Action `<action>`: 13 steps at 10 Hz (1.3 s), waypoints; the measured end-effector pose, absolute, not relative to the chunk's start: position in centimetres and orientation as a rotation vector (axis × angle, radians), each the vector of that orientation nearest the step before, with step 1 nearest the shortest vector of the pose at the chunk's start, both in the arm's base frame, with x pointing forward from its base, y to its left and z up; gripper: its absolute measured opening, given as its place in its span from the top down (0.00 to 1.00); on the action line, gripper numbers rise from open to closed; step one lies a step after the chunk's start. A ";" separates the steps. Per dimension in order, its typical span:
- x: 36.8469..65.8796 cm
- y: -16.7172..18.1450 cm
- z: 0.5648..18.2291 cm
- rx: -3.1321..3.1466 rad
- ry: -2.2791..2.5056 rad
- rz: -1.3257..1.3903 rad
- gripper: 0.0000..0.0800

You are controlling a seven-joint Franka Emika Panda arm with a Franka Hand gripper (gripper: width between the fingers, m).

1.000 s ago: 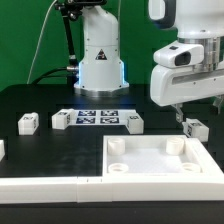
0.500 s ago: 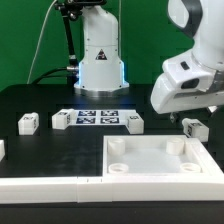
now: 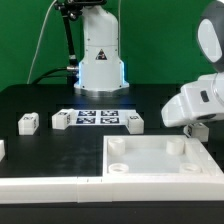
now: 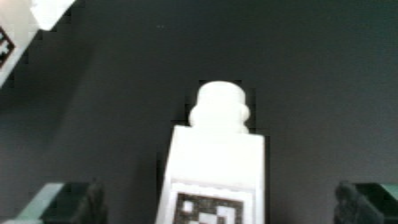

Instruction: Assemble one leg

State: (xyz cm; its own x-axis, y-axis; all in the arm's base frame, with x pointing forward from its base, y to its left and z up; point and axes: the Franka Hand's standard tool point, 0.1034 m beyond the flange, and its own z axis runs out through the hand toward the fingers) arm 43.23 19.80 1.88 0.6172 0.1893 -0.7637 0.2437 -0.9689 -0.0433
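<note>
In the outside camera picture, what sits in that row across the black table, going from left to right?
From the left: first leg, second leg, marker board, third leg, then the robot's gripper at the far right.

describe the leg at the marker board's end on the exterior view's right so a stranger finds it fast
Find the robot's white base at the back; the marker board lies flat before it. The leg is the small white block just off the board's end on the exterior view's right, the only one beside that end.
</note>
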 end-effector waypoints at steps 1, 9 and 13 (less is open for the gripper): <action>43.1 19.8 1.5 2.763 0.372 -1.302 0.19; 42.8 19.8 0.9 2.760 0.377 -1.311 0.64; 42.8 19.8 0.9 2.761 0.377 -1.311 0.64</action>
State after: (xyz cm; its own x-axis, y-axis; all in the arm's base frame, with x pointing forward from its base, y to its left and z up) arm 42.78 19.84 0.88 0.6081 0.1924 -0.7702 0.2457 -0.9682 -0.0478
